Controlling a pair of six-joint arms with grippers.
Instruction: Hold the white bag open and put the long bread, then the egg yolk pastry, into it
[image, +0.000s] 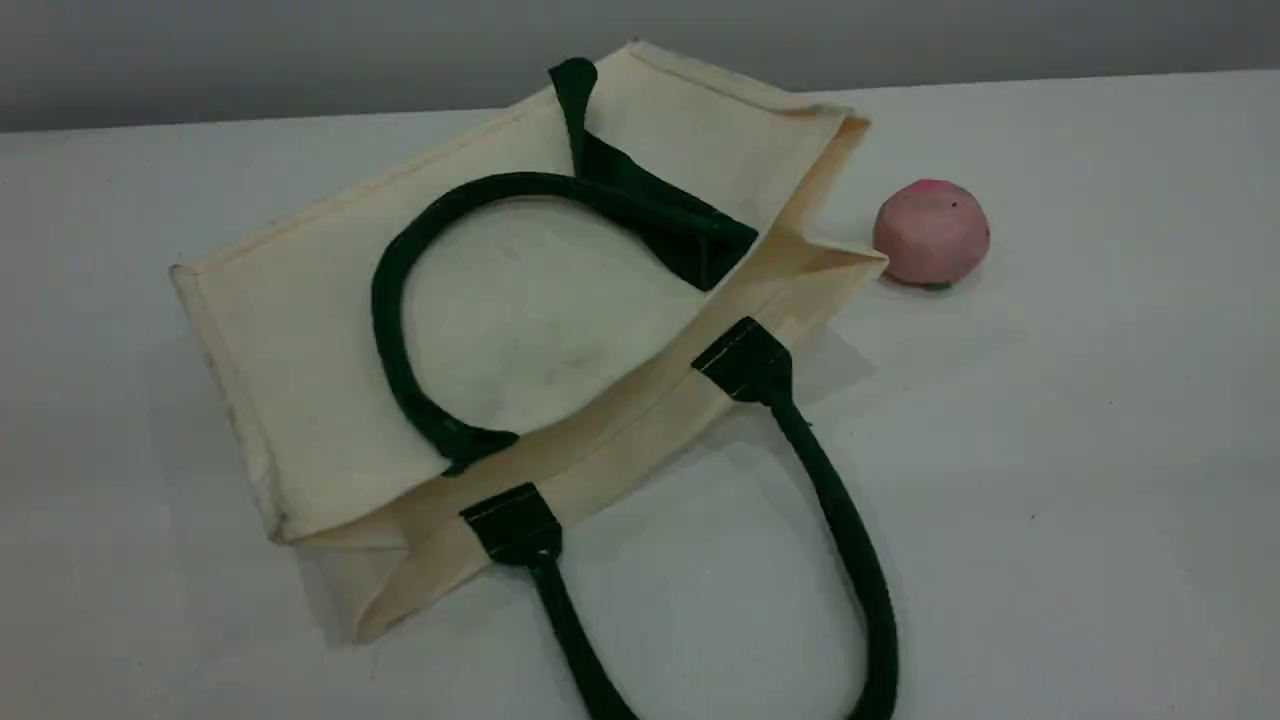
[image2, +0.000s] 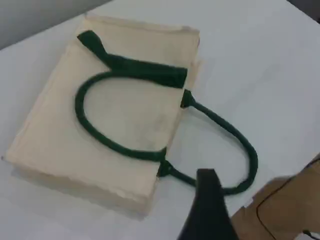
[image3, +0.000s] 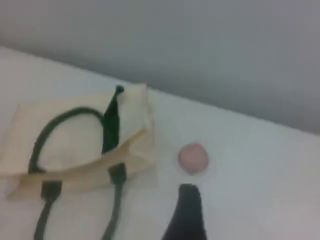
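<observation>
The white bag (image: 300, 330) lies flat on its side in the middle of the table, its mouth toward the lower right. One dark green handle (image: 385, 300) rests on top of the canvas, and the other handle (image: 850, 530) loops out onto the table. The long bread and the egg yolk pastry are out of view. Neither arm shows in the scene view. One dark fingertip (image2: 207, 200) of my left gripper hangs above the bag's (image2: 125, 115) outer handle. My right gripper's fingertip (image3: 187, 210) hovers high, to the right of the bag (image3: 75, 140). Nothing is held.
A pink ball (image: 932, 232) sits on the table just right of the bag's mouth, and it also appears as the pink ball (image3: 193, 157) above my right fingertip. The table's edge and a brown surface (image2: 285, 210) show at the left wrist view's lower right.
</observation>
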